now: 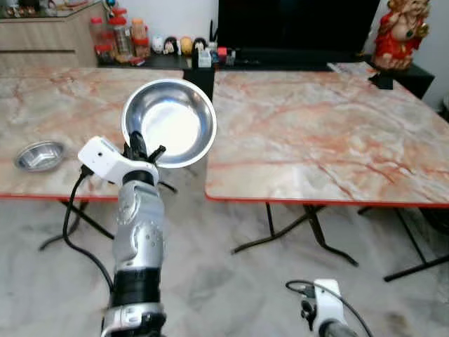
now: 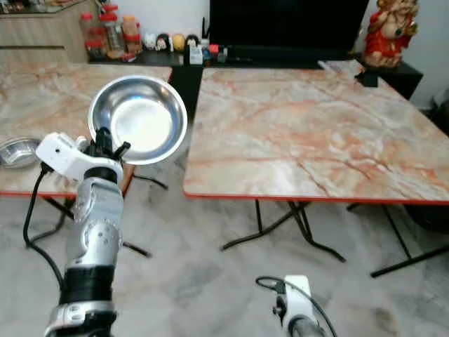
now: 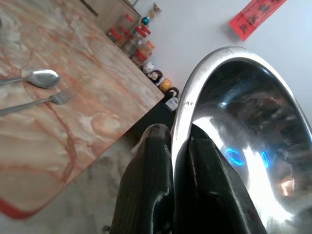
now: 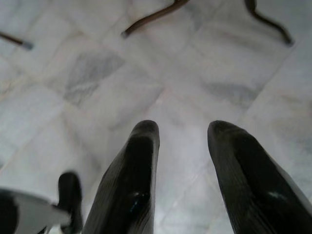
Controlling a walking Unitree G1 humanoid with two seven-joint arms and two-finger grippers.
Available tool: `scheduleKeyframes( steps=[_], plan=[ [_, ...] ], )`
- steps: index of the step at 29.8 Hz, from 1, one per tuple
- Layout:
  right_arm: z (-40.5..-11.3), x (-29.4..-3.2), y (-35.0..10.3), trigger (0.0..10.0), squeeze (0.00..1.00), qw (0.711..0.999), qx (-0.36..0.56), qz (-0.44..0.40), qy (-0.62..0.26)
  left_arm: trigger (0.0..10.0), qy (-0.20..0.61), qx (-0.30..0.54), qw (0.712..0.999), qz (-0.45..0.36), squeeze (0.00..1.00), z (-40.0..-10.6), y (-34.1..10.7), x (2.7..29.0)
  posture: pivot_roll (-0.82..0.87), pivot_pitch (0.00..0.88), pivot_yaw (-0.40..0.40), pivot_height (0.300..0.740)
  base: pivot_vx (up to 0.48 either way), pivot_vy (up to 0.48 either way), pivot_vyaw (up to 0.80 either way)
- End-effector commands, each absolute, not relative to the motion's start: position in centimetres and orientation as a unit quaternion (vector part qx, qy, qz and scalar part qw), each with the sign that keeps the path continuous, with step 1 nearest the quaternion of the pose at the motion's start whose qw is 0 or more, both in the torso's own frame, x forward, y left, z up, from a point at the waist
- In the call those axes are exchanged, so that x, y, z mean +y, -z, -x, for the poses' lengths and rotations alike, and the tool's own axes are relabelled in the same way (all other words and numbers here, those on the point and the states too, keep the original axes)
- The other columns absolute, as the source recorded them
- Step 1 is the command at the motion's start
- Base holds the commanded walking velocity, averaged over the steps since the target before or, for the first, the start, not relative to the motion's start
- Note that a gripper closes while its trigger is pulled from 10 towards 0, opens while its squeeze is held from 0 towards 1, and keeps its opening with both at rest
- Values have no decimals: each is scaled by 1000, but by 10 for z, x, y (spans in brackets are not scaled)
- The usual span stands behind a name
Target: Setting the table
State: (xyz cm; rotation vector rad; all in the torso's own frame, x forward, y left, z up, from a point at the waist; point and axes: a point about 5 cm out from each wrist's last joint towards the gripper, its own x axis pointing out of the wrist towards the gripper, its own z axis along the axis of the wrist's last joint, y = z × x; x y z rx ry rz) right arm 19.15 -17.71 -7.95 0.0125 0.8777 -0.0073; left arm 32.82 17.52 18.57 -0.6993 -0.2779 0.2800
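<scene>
Left gripper [image 1: 144,151] raised in front of the robot, fingers [image 3: 151,185] pinched shut on the rim of a steel bowl [image 1: 170,121]. One finger lies inside the rim, the other outside, so the grip is an edge pinch, not a cradle. The bowl stands almost on edge, its hollow facing back toward the robot's head; it hangs in the air over the gap between two marble-patterned worktops, touching neither.

Left worktop [image 1: 56,112] already carries a smaller steel dish [image 1: 40,155] near its front edge. The left wrist view also picks up a spoon [image 3: 41,78] and fork [image 3: 58,98] lying side by side on that worktop. My reading: a place is partly laid there. The right worktop [image 1: 330,133] looks bare apart from papers at its far corner, so the bowl may be bound for it. That is a guess.

Left arm pose: forearm near vertical, elbow low, wrist cocked so the fingers point up and forward. Held high like this, the bowl clears the red-edged worktop rims. It will need tipping level before it is set down, else it lands on its side.

Right gripper [image 4: 183,165] hangs low and idle, pointing at the tiled floor [image 1: 224,281], fingers apart, holding nothing.

Back counter with jars [image 1: 116,35] and a red statue [image 1: 401,31] beyond.
</scene>
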Motion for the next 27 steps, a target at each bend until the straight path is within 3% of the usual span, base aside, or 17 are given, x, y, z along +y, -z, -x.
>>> scheduleKeyframes(
  steps=[1, 4, 13, 20, 27],
  plan=[
    [-195, -185, 77, 10000, 0, 908, 419, -2, 14, 10000, -111, -145, 928, 325, 0, -330, -197, 164, -20, 0, -15, 732, 0, -480, 0],
    [-194, -186, 77, 10000, 0, 908, 420, -1, 14, 10000, -76, -123, 946, 290, 0, -333, -194, 150, -22, 0, -17, 732, 0, 0, 0],
    [-194, -188, 77, 10000, 0, 908, 419, 0, 15, 10000, -50, -132, 947, 287, 0, -331, -197, 141, -27, 0, -16, 732, 0, 0, 0],
    [-193, -188, 77, 10000, 0, 907, 421, -9, 23, 10000, -42, -132, 949, 282, 0, -332, -199, 137, -38, 0, -6, 732, 349, 0, 0],
    [-193, -188, 77, 10000, 0, 908, 419, -4, 23, 10000, -36, -136, 950, 279, 0, -332, -201, 136, -40, 0, -8, 732, 424, 0, -404]
  ],
)
